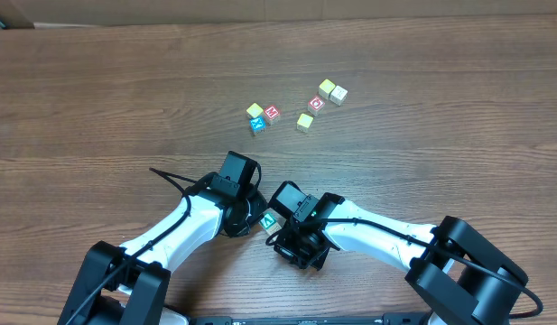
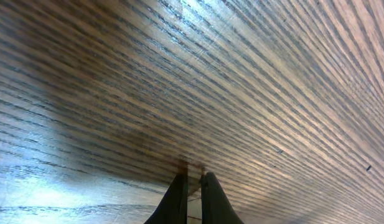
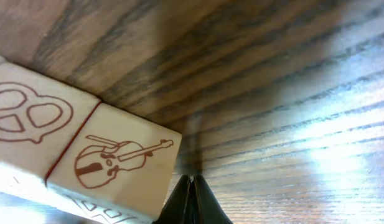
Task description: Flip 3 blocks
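Around: a scatter of coloured cubes [image 1: 273,113] lies well ahead of both pairs of fingers
In the way: the two arms crowd the green block [image 1: 268,219] from either side, and the right arm covers the pale pair from above
Open room: we see bare table [image 1: 125,90] right of the right fingers and all round the left ones
Left: the left gripper [image 2: 192,198] has its fingers [image 2: 175,202] pressed together, holding nothing
Right: the right gripper [image 3: 193,198] is pressed together on nothing; whether it touches a block, we cannot tell
Blocks: the green block sits between the grippers, letter up; the violin block [image 3: 117,165] is just left of the right fingertips, with the pretzel block [image 3: 30,118] touching its far side
Heading: the pale pair runs away up-left from those fingertips; the violin's neck points back toward them
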`<state>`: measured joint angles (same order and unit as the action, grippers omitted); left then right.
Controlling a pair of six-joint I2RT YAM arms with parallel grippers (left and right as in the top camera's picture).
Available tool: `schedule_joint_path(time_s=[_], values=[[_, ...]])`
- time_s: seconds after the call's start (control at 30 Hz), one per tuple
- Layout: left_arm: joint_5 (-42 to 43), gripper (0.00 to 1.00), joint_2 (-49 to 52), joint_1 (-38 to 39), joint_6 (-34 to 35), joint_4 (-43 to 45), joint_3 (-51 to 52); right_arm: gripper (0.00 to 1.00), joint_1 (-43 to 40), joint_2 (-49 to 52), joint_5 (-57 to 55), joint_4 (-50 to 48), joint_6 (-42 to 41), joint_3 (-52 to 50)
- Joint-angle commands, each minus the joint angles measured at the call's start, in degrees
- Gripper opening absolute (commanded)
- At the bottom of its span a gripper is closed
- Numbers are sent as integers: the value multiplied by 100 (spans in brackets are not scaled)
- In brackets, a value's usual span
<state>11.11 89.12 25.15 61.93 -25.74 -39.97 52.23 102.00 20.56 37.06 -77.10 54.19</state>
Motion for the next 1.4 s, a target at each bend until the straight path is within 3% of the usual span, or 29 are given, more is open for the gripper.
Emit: schedule_joint_path(time_s=[0.0,0.63,1.37], values=[[1246,4,153,452,-306,-293,190,4,-9,127,-533,-621,-249,125],[1250,4,153,452,-372,-295,190,4,-9,127,-660,-1104,-1217,125],[1248,4,153,452,-520,-299,195,4,323,127,-981,-1281,-1296,125]])
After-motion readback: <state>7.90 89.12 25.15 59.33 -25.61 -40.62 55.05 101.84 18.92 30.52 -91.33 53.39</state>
